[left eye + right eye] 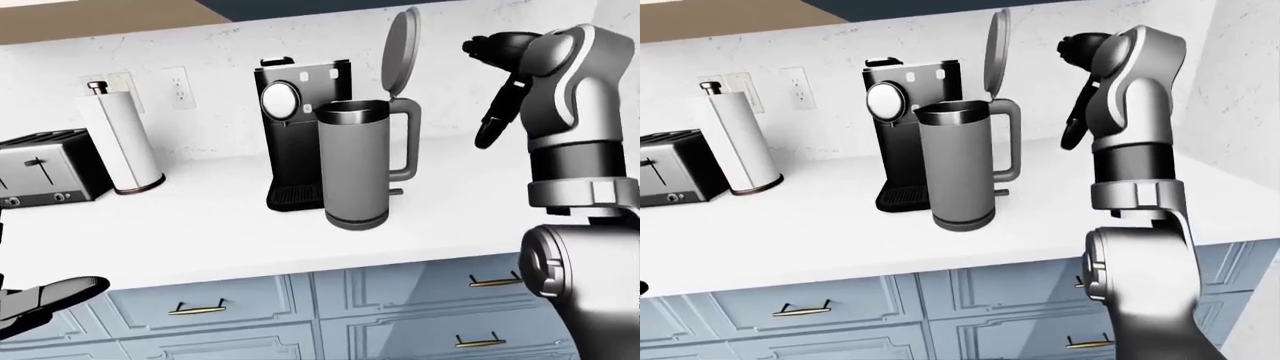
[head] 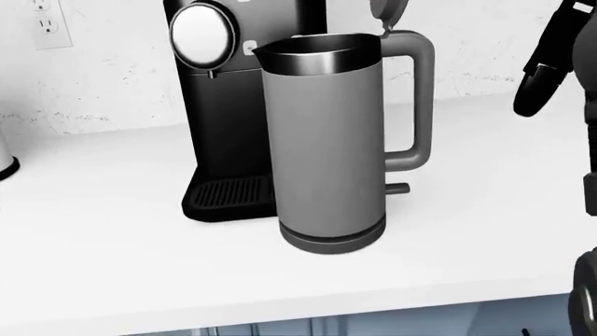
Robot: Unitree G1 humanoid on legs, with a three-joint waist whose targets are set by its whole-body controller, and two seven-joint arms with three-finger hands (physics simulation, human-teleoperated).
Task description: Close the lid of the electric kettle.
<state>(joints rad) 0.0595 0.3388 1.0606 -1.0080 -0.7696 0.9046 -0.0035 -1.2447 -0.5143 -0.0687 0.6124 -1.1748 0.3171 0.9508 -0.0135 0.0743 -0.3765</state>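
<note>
The grey electric kettle (image 1: 355, 165) stands on the white counter (image 1: 200, 225), its handle to the right. Its lid (image 1: 400, 49) stands open, nearly upright above the handle hinge. The head view shows the open rim of the kettle (image 2: 322, 140) close up. My right hand (image 1: 482, 94) is raised to the right of the lid, apart from it, with its dark fingers (image 1: 497, 105) spread open and empty. My left hand (image 1: 55, 296) hangs low at the bottom left, below the counter edge, open and empty.
A black coffee machine (image 1: 300, 127) stands just behind and left of the kettle. A paper towel roll (image 1: 120, 142) and a toaster (image 1: 45, 169) are further left. Blue drawers (image 1: 210, 304) run under the counter. A wall (image 1: 1240, 75) closes the right side.
</note>
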